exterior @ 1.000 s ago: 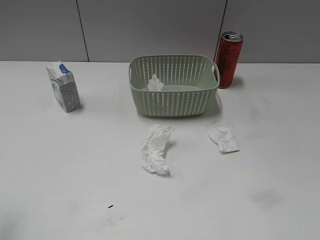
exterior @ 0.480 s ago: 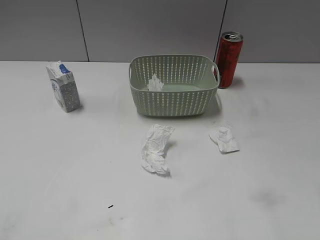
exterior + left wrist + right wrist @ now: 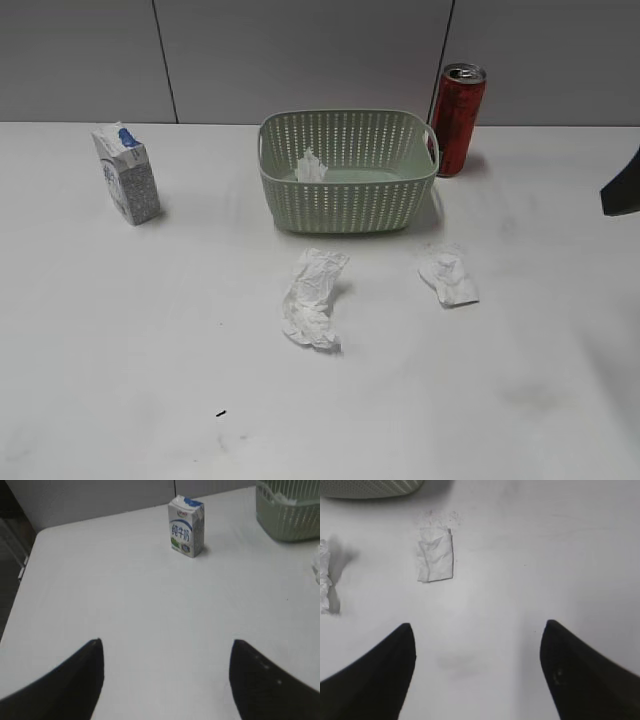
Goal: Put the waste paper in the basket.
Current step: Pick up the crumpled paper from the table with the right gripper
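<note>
The sage-green basket (image 3: pixel 348 172) stands at the back middle of the white table, with one paper wad (image 3: pixel 310 166) inside at its left. A long crumpled wad (image 3: pixel 313 297) lies in front of the basket. A smaller wad (image 3: pixel 448 275) lies to its right; it also shows in the right wrist view (image 3: pixel 435 554). My right gripper (image 3: pixel 477 630) is open and empty above bare table, short of that wad; a dark part of the right arm (image 3: pixel 624 187) shows at the exterior view's right edge. My left gripper (image 3: pixel 166 645) is open and empty over the table's left part.
A small milk carton with a blue top (image 3: pixel 126 173) stands at the left, also in the left wrist view (image 3: pixel 186 526). A tall red can (image 3: pixel 458 118) stands right behind the basket's right end. The table's left edge (image 3: pixel 22 582) shows in the left wrist view.
A dark part of the right arm has come into the exterior view at the right edge. The paper wads, basket, carton and can have not moved.
</note>
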Tool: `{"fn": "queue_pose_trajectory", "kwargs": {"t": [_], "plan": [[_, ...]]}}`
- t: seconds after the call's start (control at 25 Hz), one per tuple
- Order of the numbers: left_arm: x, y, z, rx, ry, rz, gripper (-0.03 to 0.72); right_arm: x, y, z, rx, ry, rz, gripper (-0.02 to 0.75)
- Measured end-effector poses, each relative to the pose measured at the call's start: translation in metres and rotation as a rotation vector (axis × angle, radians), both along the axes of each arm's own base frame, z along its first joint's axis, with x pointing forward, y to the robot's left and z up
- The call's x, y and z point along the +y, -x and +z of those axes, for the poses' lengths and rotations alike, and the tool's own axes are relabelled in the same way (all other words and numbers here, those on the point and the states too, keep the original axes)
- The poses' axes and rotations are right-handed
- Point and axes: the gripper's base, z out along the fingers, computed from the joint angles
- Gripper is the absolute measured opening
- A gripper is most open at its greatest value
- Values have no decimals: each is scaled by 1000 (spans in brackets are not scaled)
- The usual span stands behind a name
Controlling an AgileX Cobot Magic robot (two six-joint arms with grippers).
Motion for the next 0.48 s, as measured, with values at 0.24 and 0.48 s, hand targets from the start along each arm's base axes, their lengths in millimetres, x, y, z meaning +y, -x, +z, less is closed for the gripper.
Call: {"fn": "queue_pose_trajectory", "kwargs": {"t": [0.24,0.48], "plan": [[1,6,-1,-33,6,0,575,29,-35,-16,62,18,100,585],[1,6,-1,-34,7,0,575,80,-55,-53,53,97,270,585]]}}
